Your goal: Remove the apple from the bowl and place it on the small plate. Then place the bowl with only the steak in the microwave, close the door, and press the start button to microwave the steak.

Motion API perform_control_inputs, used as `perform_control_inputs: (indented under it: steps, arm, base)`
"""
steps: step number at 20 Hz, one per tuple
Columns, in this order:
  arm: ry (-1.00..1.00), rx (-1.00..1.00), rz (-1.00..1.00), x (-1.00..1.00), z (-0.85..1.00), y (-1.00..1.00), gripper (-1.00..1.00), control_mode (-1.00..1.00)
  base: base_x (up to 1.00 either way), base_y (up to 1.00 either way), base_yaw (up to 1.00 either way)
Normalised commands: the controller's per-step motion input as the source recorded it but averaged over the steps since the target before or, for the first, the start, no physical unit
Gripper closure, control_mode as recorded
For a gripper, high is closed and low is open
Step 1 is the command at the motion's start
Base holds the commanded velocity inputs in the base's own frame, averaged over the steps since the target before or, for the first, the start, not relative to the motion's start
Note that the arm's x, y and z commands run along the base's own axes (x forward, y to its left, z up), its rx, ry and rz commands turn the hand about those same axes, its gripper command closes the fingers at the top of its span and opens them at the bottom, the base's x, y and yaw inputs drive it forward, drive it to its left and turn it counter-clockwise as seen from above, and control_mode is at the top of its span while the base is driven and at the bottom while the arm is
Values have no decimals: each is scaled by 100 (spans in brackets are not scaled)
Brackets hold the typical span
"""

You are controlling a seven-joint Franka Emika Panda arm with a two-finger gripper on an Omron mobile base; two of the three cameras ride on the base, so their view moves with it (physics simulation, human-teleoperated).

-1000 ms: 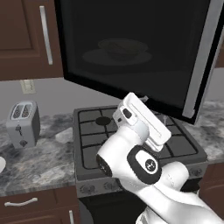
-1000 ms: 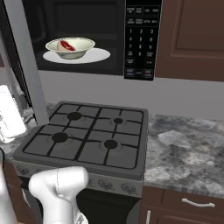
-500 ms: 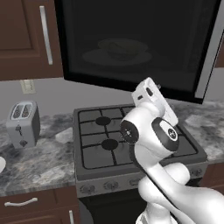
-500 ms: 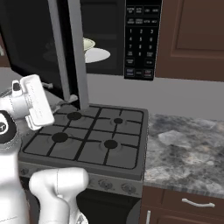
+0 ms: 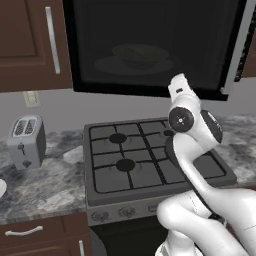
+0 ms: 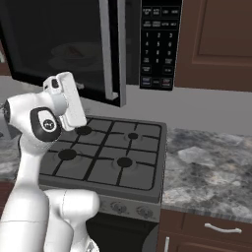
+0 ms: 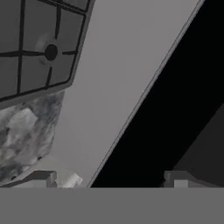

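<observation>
Toaster (image 5: 25,141) stood at the far left of the left base view on the mottled grey counter (image 5: 47,182), below a dark wood cabinet (image 5: 30,42) with a long pale handle. Just right of it sat the black gas stove (image 5: 145,162), four burners under a grate. Above the stove hung the microwave, its dark glass door (image 5: 150,45) swung most of the way shut; through the glass the bowl (image 5: 140,54) showed dimly, resting on the turntable plate inside. What lay in the bowl could not be made out through the tint in that view; in the right base view a faint reddish shape showed in the bowl behind the glass. The door's grey handle (image 6: 112,49) ran vertically along its free edge, and a gap remained between that edge and the keypad panel (image 6: 157,44) to its right.

The gripper (image 7: 111,179) was raised beside the lower edge of the door, in front of the stove; its two finger tips (image 7: 41,178) stood well apart in the hand view with nothing between them. That view looked past the fingers at the grey wall, a stove corner and the black door underside.
</observation>
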Motion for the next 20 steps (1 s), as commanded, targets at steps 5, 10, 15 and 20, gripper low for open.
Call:
perform_control_inputs:
  steps: [5, 10, 15, 20]
  arm:
    - [0, 21, 21, 69, 21, -19, -100, -100]
    - [1, 19, 19, 67, 10, -8, -100, -100]
    - [5, 15, 14, 61, 2, 0, -100, -100]
    - [9, 12, 12, 58, 0, 0, -100, -100]
  base:
    - [0, 0, 0]
    - [0, 0, 0]
    - [0, 0, 0]
    - [0, 0, 0]
